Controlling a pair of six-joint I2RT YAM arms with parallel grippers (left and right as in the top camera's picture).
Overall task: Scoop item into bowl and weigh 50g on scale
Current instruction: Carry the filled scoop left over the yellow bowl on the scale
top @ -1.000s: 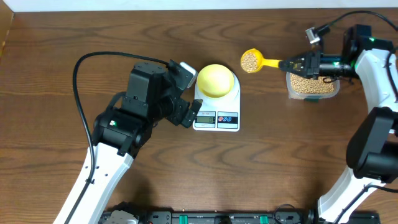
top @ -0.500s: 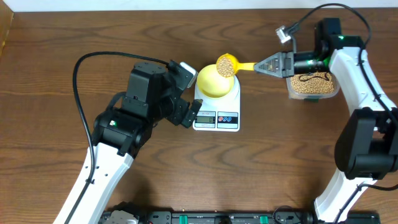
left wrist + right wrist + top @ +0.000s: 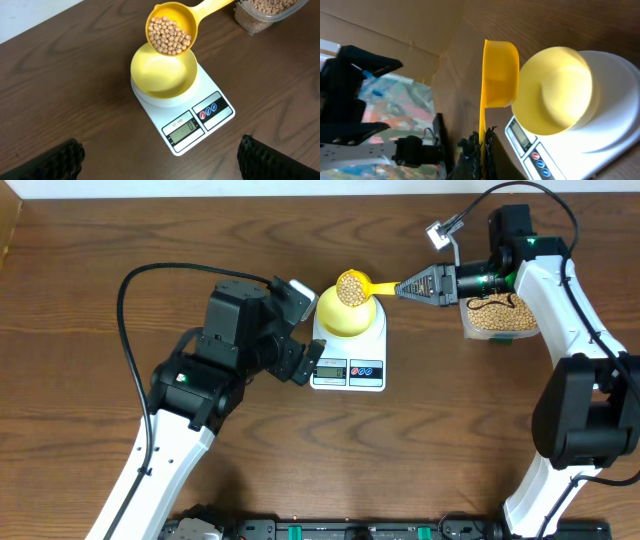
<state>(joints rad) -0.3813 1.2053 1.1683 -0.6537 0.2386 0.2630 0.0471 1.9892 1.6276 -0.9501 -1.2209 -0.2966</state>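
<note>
Beans [image 3: 351, 287] are now brought from tub [image 3: 500, 318] to above the bowl [image 3: 343, 320] in the scoop [image 3: 383, 285] clenched by the right gripper [image 3: 425, 283], tipping judged next; left gripper [image 3: 162, 157] is seen released.

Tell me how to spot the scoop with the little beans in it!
Find the white scale in the middle of the brown table. A pale yellow bowl sits on it, and the scoop hangs just above. It is bright yellow, long-handled and full of tan beans, while the bowl is empty.

On the scale [image 3: 348, 370], bowl [image 3: 345, 320]; scoop [image 3: 353, 287] above; tub [image 3: 500, 320] right
</note>
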